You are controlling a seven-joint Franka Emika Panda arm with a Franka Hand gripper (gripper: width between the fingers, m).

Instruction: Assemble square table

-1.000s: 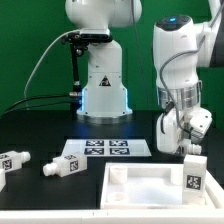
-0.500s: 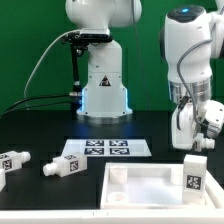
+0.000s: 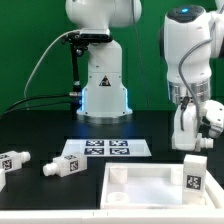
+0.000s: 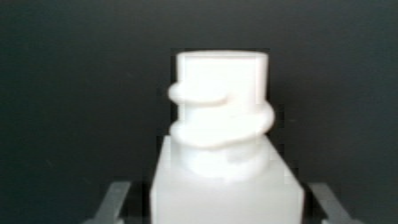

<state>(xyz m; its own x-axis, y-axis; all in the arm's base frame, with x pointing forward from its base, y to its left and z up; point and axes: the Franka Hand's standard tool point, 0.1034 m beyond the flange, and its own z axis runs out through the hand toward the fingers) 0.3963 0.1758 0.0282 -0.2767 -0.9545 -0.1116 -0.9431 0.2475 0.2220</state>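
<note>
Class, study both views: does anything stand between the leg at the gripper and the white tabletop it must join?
Nothing visible does. The gripper holds the leg behind the tabletop, on the exterior view's right. The two loose legs and the marker board lie clear of it.

Exterior wide; wrist close on leg [image 4: 222, 130]
</note>
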